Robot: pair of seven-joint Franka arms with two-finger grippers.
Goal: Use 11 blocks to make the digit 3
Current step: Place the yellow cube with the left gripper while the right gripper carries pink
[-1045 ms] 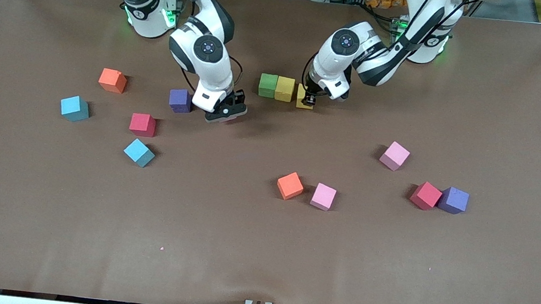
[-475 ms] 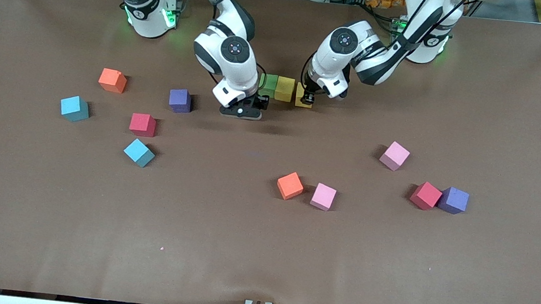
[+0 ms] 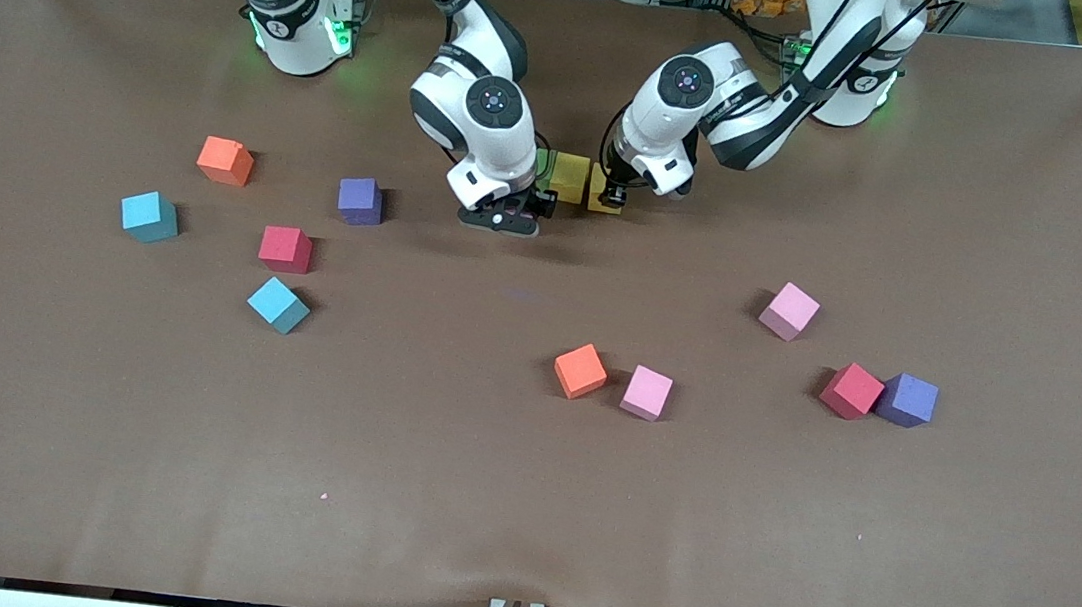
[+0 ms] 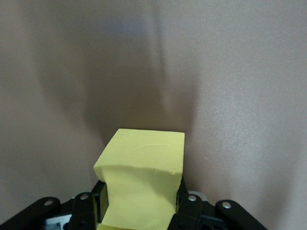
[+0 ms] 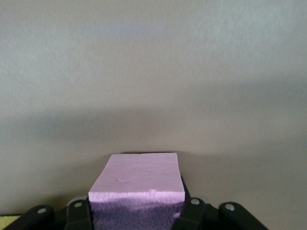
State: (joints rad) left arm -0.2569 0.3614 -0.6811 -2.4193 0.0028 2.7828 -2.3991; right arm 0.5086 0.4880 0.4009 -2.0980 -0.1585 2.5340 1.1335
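— How far along is the digit 3?

— Barely begun: the left hand (image 3: 616,194) grips a yellow block (image 4: 142,179) beside another yellow block (image 3: 569,177) near the bases, while the right hand (image 3: 502,218) clamps a pink block (image 5: 135,183) alongside. Loose blocks, like one orange block (image 3: 580,370), lie scattered over the table (image 3: 520,502).

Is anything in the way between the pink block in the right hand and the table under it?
Nothing visible: the right hand holds the pink block over bare table.
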